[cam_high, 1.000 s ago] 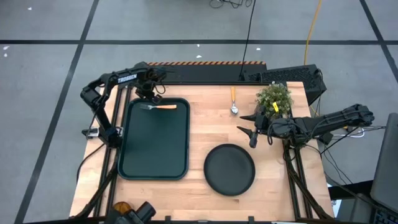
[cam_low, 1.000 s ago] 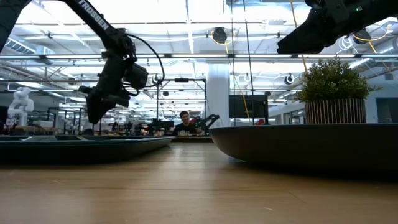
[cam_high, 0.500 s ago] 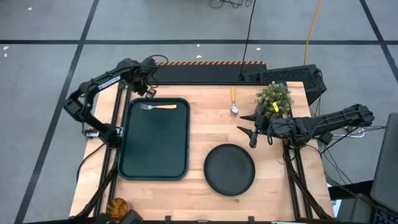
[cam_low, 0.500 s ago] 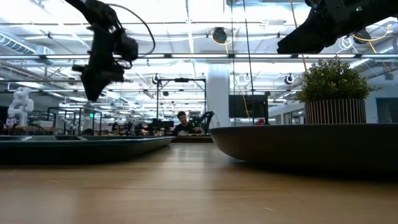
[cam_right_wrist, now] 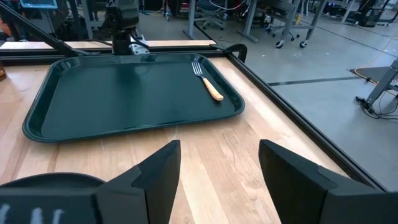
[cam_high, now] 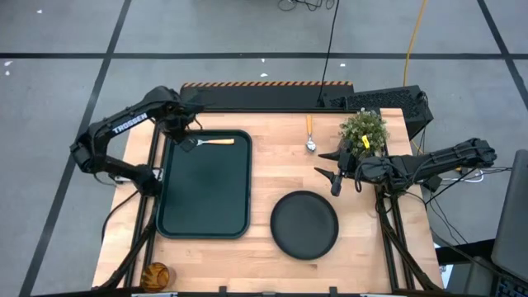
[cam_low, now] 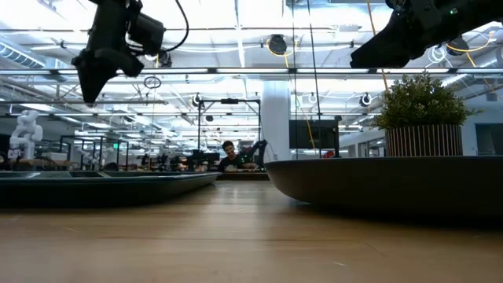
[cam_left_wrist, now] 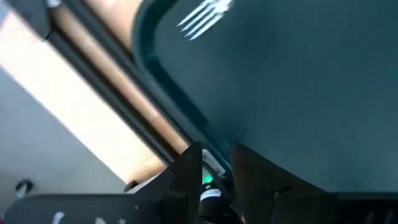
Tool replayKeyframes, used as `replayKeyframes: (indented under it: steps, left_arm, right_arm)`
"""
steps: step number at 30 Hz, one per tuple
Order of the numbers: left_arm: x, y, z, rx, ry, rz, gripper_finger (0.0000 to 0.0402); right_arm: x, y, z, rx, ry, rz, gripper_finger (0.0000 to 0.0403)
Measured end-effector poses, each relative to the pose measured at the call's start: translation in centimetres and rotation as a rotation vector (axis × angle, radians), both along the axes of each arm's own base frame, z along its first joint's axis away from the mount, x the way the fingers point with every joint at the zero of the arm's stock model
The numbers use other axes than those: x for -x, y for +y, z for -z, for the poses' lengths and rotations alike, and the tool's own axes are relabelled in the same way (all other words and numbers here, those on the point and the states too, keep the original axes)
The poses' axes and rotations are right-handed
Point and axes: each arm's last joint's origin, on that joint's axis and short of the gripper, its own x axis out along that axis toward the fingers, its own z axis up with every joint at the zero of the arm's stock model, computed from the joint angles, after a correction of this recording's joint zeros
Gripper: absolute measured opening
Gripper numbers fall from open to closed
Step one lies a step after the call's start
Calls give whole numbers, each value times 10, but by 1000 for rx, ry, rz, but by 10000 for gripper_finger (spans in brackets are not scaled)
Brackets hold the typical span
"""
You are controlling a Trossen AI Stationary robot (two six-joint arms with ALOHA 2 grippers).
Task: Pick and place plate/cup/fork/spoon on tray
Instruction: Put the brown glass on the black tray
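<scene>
Robotics lab, open industrial hall. Grey floor (cam_high: 66, 91) marked with black tape lines, ceiling strip lights (cam_low: 236, 31), rolling chairs (cam_right_wrist: 283, 34) and workbenches behind. White humanoid robot (cam_low: 25, 130) stands far back; a person (cam_low: 231, 155) sits at a bench beside another small arm (cam_low: 258, 149).

The tray (cam_high: 204, 186) is a large dark green rectangle with rounded corners and a raised rim, lying flat on the left half of the bench. The fork (cam_high: 210, 142) lies inside it along the far short edge, silver tines toward the left corner, orange-yellow handle pointing right. The plate (cam_high: 304, 224), round, dark and low-rimmed, sits flat on the bench just right of the tray, near the front. The spoon (cam_high: 310, 134) lies on the bare wood at the far edge, orange handle away, silver bowl toward the plate. The amber cup (cam_high: 154, 275) stands at the front left corner, well apart from the rest.
</scene>
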Motion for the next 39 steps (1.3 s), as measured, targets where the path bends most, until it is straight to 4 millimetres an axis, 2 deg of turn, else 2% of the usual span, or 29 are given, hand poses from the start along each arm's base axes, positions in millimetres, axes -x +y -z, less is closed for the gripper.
replayKeyframes:
  steps: [6, 11, 16, 20, 26, 29, 35, 39]
  left_arm:
    - [-20, -36, -3, 64, -67, 177, 88]
    - [-39, -84, -3, 111, -85, 334, 88]
    - [-45, -137, -3, 124, -75, 496, 88]
    - [-40, -180, -3, 165, -69, 629, 88]
    - [-16, -238, -4, 296, -39, 779, 88]
    - [-11, -262, -3, 312, -109, 790, 88]
    - [-5, -307, -2, 363, -301, 992, 88]
    - [1, -326, 7, 366, -268, 991, 88]
  right_arm:
    - [0, 0, 1, -6, 5, 1, 212]
    - [1, 0, 2, -21, 12, 4, 212]
    - [1, 0, 3, -20, 19, 4, 212]
    - [1, 0, 3, -20, 19, 4, 212]
    - [1, 0, 2, -20, 19, 3, 212]
    - [1, 0, 2, -23, 17, 4, 212]
    - [1, 0, 2, -43, 10, 11, 212]
    - [1, 0, 2, -50, 7, 13, 212]
